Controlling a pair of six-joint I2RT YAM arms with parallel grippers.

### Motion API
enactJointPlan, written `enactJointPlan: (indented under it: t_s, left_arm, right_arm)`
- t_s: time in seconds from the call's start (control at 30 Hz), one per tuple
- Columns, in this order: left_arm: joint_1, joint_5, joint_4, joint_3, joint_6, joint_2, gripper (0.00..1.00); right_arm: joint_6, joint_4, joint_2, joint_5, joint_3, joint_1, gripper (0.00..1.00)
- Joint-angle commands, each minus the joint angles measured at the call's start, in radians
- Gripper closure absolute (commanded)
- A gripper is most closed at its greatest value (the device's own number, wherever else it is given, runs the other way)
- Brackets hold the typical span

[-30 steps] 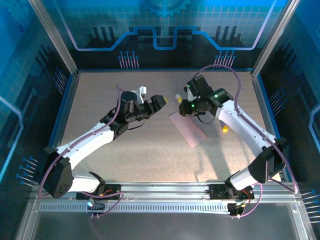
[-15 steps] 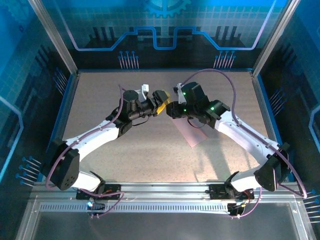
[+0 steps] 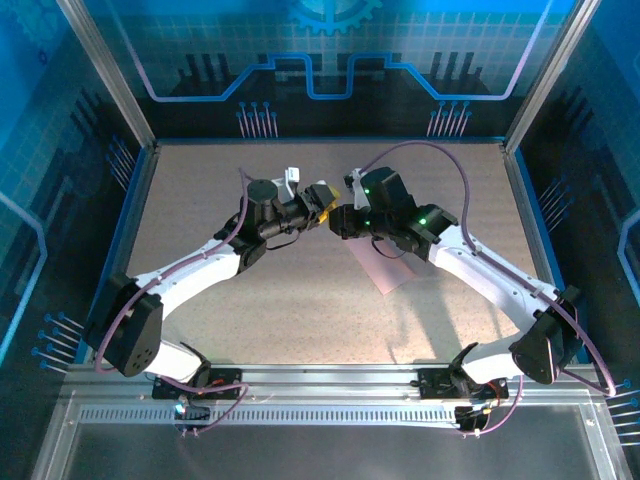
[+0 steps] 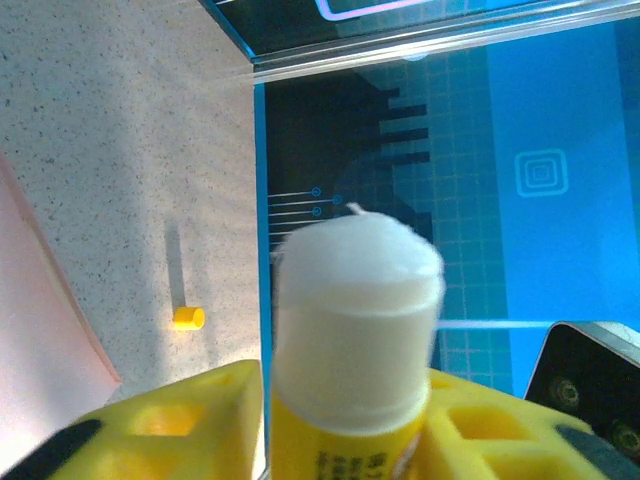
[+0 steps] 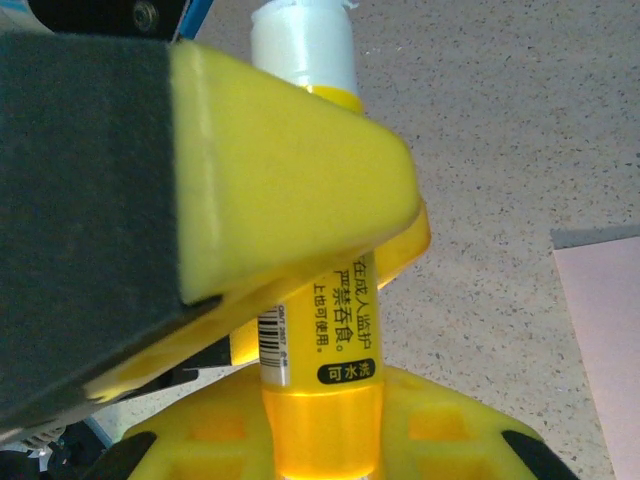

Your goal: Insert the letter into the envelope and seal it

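The right gripper [image 5: 320, 432] clamps the glue stick [image 5: 318, 330] at its base; the left gripper [image 4: 338, 430] seems closed on its barrel. Light, slick, rigid: grip the barrel, never the soft tip.

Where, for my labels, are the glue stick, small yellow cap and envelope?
glue stick [image 5: 318, 330], right wrist view, printed yellow barrel.
small yellow cap [image 4: 188, 318], left wrist view, its side.
envelope [image 3: 388, 272], top external view, bare near corner.
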Motion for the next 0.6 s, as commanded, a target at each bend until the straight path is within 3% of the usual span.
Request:
enactJointPlan:
  t_s: [0.0, 0.07, 0.2, 0.3, 0.57]
  left_arm:
    - [0.007, 0.012, 0.027, 0.034, 0.000, 0.008, 0.72]
    - [0.008, 0.012, 0.028, 0.035, 0.002, 0.009, 0.80]
    - [0.019, 0.017, 0.020, 0.031, 0.016, 0.008, 0.88]
    - [0.038, 0.024, -0.010, 0.030, 0.046, 0.006, 0.90]
    - [0.080, 0.035, -0.186, 0.056, 0.213, 0.026, 0.91]
  right_arm:
    - [0.010, 0.020, -0.009, -0.014, -0.008, 0.012, 1.00]
    - [0.007, 0.018, -0.013, -0.012, -0.014, 0.012, 1.00]
    - [-0.005, 0.009, -0.047, -0.003, -0.030, -0.006, 0.82]
    - [-0.014, -0.016, -0.097, -0.011, -0.047, -0.043, 0.74]
    - [-0.027, -0.094, -0.228, -0.030, -0.125, -0.205, 0.74]
